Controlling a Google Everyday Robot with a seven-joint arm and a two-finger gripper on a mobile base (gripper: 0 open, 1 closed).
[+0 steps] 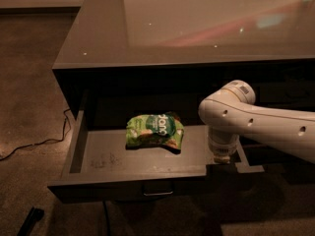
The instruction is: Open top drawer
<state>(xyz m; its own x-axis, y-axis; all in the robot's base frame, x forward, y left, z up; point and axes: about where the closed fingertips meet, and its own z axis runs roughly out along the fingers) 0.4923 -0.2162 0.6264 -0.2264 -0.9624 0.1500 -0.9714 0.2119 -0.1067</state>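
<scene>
The top drawer is pulled out wide from under the glossy counter, its grey floor and walls showing. Its dark front faces me with a small metal handle at the centre. My white arm reaches in from the right and bends down over the drawer's right front corner. The gripper hangs at the end of the wrist right at that corner, its fingertips at the top of the drawer's front edge.
A green snack bag lies in the middle of the drawer. The counter top overhangs the drawer. A black cable runs over the brown floor at the left. A dark object lies at the lower left.
</scene>
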